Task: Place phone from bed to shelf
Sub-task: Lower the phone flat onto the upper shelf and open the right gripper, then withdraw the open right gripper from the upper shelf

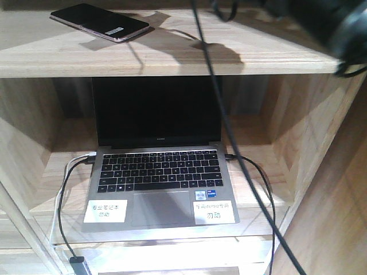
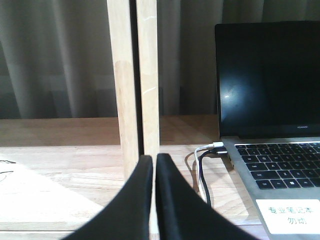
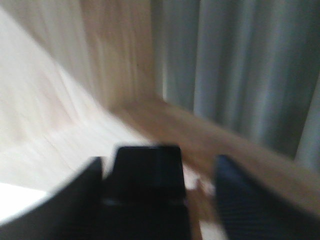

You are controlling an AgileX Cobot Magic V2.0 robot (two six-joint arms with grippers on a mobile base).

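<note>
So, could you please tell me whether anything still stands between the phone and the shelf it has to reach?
Nothing visible does: the phone already lies flat on the shelf's upper board, above the open laptop. Only a black cable hangs in front of the shelf, right of the phone.

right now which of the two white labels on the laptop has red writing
The right-hand label on the laptop palm rest; the left label's characters are blue.

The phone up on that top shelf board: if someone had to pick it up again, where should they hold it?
Probably across its two long edges near the middle, coming from above. The phone lies flat on the shelf, too thin to grab by its faces, and it sits at an angle, so the gripper would need to turn to match.
</note>
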